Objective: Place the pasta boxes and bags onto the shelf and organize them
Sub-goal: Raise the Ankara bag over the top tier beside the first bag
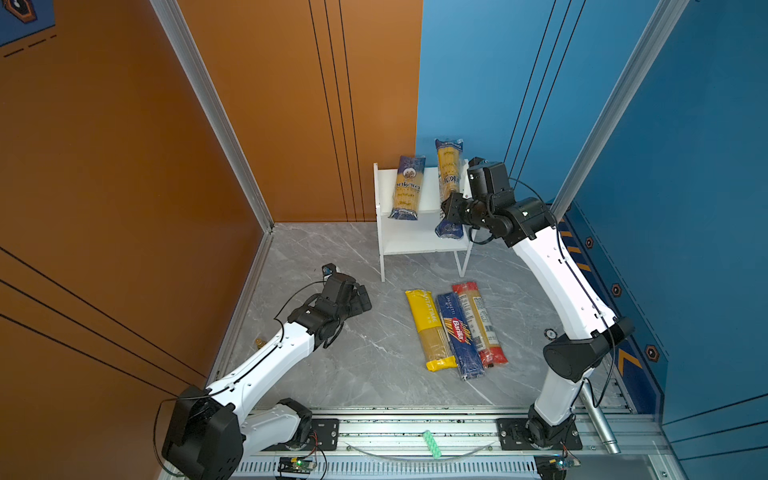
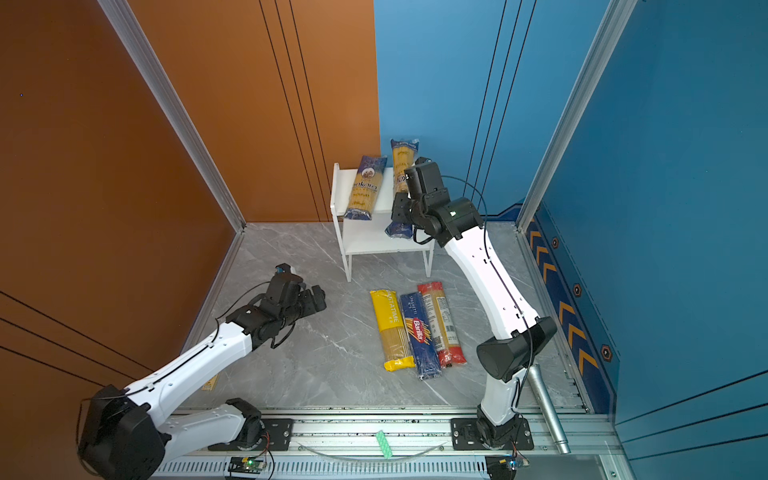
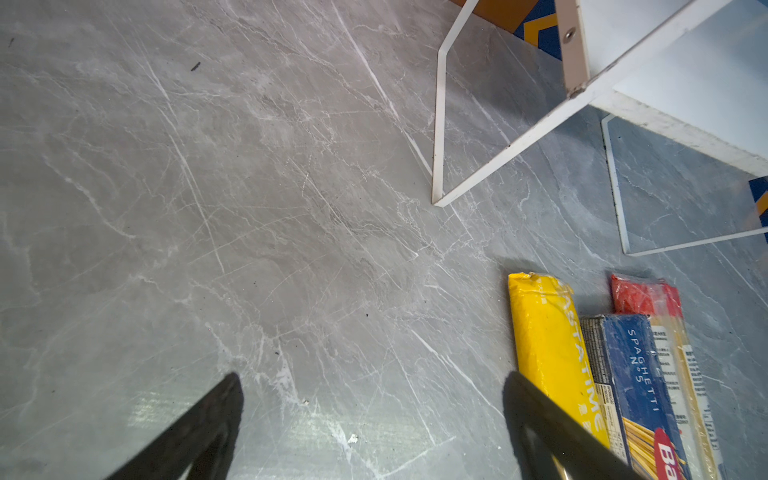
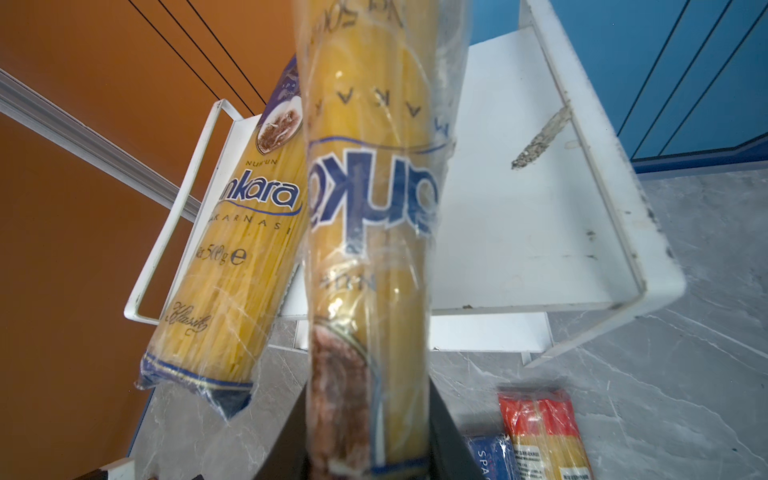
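Low left in both top views, the left pincer [image 1: 365, 300] hangs above the grey table [image 1: 332, 365], fingers spread wide with nothing between them; right of it, at lower centre, three packs lie side by side on the table: the yellow pack [image 1: 428, 328] leftmost, the Barilla pack [image 1: 459, 336] in the middle, the red-ended pack [image 1: 480, 322] rightmost; beyond them, at mid frame, stands the white shelf [image 1: 409, 241]; the first ankara pack [image 1: 408, 189] lies on its top board toward the left, navy end overhanging the front edge; at the shelf's right the right pincer [image 1: 449, 211] pinches the second ankara pack [image 1: 449, 174] near its lower end, steeply tilted, upper end rising above the top board; whether it touches the board I cannot tell.
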`<move>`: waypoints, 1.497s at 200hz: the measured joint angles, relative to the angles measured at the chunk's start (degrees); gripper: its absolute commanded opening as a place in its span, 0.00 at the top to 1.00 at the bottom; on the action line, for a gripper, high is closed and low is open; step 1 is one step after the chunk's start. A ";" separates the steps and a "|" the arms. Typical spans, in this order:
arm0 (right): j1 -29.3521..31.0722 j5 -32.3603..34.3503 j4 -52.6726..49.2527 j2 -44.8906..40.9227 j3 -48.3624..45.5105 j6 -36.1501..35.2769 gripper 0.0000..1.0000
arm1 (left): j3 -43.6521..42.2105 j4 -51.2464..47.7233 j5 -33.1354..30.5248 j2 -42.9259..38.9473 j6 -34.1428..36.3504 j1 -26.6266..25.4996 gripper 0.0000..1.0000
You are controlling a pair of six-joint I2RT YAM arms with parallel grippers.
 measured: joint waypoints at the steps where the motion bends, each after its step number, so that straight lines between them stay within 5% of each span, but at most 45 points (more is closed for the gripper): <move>1: 0.00 -0.04 0.22 0.04 -0.04 -0.02 1.00 | 0.00 0.00 0.00 -0.04 -0.02 0.00 0.02; 251: -0.42 -0.79 25.55 -0.87 -15.10 -2.58 1.00 | -0.50 -0.02 -0.39 -0.85 -0.24 -0.11 0.02; 299: -0.42 -0.72 26.67 -1.31 -16.17 -2.58 0.79 | -0.50 -0.02 -0.39 -0.74 -0.24 -0.11 0.02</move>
